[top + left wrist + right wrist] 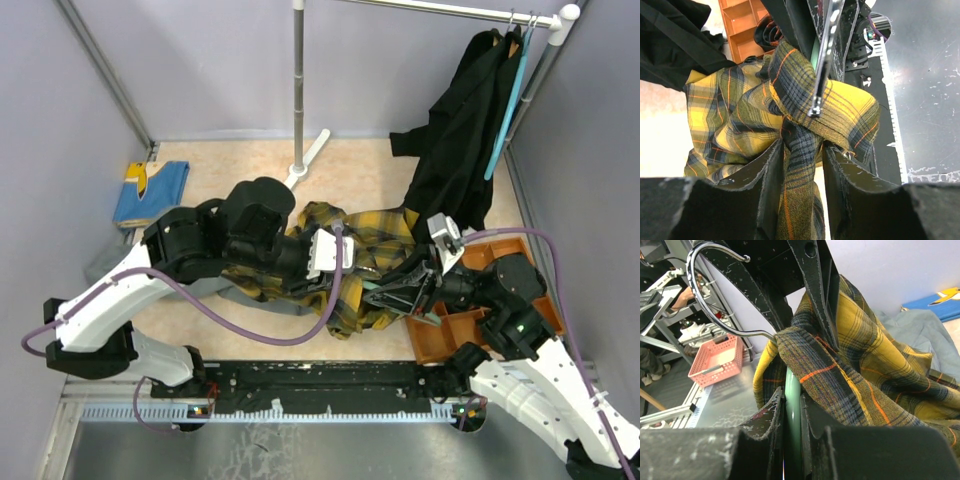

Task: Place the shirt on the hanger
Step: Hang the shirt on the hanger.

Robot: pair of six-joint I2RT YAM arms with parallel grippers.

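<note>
A yellow plaid shirt (372, 232) is held up bunched above the table between my arms. My left gripper (343, 262) is part open around a fold of the shirt (799, 165), with the collar area draped round the hanger's metal hook (823, 65). My right gripper (420, 277) is shut on the pale teal-green hanger (792, 405), whose lower bar shows under the shirt in the top view (385, 297). The hook (710, 300) rises clear of the cloth in the right wrist view, where the shirt (865, 370) hangs over the hanger's body.
An orange compartment tray (448, 335) sits beside the right arm. Black garments (460, 130) hang on a plain teal hanger (503, 115) from the rack at the back right. The rack's pole (298, 90) stands at the back centre. A blue cloth (150, 192) lies at the back left.
</note>
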